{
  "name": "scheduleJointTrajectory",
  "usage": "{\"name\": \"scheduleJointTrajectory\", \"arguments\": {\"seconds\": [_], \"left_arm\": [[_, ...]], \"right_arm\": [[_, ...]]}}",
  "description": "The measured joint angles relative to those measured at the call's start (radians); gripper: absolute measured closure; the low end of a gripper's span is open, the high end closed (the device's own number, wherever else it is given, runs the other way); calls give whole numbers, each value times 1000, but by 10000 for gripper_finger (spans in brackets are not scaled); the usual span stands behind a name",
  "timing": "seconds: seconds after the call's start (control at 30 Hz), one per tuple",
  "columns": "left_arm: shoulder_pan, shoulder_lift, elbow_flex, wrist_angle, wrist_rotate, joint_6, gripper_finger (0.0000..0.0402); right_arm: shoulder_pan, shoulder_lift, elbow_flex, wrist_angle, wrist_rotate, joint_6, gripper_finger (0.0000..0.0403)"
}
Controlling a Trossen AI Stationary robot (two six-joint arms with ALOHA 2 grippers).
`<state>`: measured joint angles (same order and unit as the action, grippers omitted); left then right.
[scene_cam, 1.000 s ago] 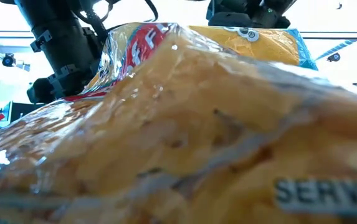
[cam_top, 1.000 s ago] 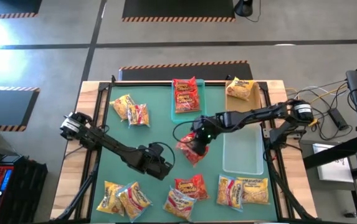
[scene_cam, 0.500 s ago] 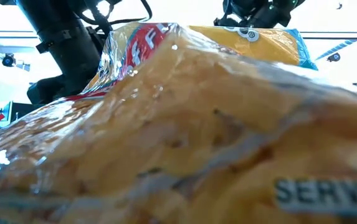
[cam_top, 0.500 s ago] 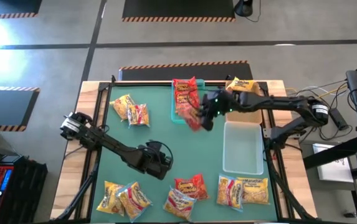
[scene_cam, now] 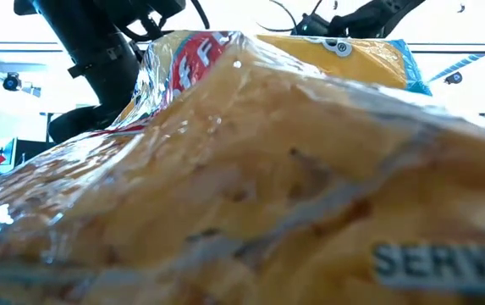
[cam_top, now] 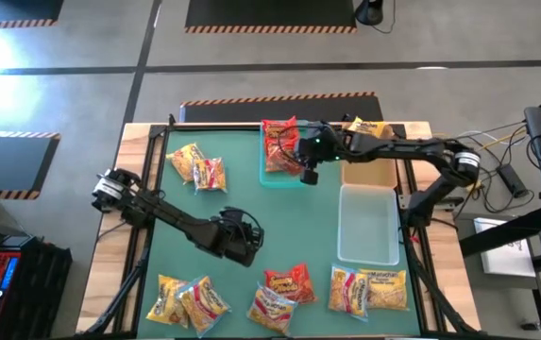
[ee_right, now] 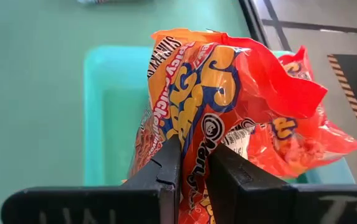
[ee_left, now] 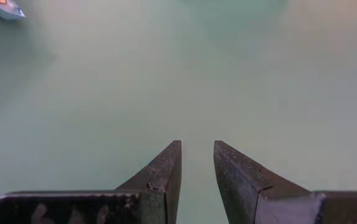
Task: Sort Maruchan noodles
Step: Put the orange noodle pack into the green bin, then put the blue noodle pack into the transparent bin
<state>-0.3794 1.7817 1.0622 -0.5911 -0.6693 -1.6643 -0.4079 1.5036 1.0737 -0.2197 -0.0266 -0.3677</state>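
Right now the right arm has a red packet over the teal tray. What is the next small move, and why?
Probably open the jaws and let go. The right gripper holds the red packet directly over the teal tray, where other red packets already lie. The left gripper waits over bare mat.

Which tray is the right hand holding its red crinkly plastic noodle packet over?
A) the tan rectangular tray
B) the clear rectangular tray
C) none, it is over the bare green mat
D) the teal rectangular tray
D: the right hand grips the red crinkly plastic noodle packet directly above the teal rectangular tray; from above, the clear rectangular tray is nearer the table's front.
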Motion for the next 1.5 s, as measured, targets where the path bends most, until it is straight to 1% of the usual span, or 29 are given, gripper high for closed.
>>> {"name": "scheduleJointTrajectory", "arguments": {"seconds": [0.17, 0.3, 0.43, 0.6, 0.67, 0.73, 0.87, 0.93, 0.97, 1.03, 1.07, 1.17, 1.23, 1.27, 1.33, 1.4, 1.5], "left_arm": [[0, 0, 0, 8, 0, -27, 324], [0, 0, 0, 26, 0, -51, 324], [0, 0, 0, 77, -1, -49, 324], [-1, 0, 0, 132, -1, -46, 324], [-3, 0, 0, 164, 0, -44, 324], [-8, 0, 0, 215, 3, -36, 324], [-33, 0, 0, 380, 5, 47, 324], [-52, 0, 0, 474, 6, 125, 324], [-64, 0, 1, 516, 14, 167, 324], [-94, 0, 13, 568, 50, 244, 324], [-112, 0, 22, 580, 74, 269, 324], [-174, 0, 59, 584, 122, 304, 324], [-221, 0, 85, 583, 130, 308, 324], [-245, 0, 95, 583, 131, 303, 324], [-289, 0, 105, 570, 139, 269, 324], [-331, 1, 105, 563, 158, 223, 324], [-382, 1, 100, 565, 158, 144, 324]], "right_arm": [[-4, 65, 4, -2, 125, -18, 357], [-4, 84, 23, -9, 199, -18, 335], [-5, 82, 49, -9, 205, -18, 309], [-5, 75, 89, -24, 212, -8, 288], [-5, 75, 124, -83, 213, 25, 285], [-5, 75, 168, -147, 214, 93, 286], [-5, 74, 258, -276, 209, 193, 292], [-5, 74, 293, -324, 170, 237, 295], [-5, 73, 304, -341, 124, 268, 296], [-5, 72, 309, -360, -17, 336, 300], [-4, 72, 308, -368, -110, 374, 302], [13, 72, 296, -379, -359, 467, 310], [43, 68, 287, -380, -459, 507, 316], [66, 63, 283, -382, -475, 518, 318], [124, 51, 276, -379, -471, 539, 322], [187, 42, 267, -379, -471, 555, 323], [279, 42, 257, -375, -471, 591, 323]]}}
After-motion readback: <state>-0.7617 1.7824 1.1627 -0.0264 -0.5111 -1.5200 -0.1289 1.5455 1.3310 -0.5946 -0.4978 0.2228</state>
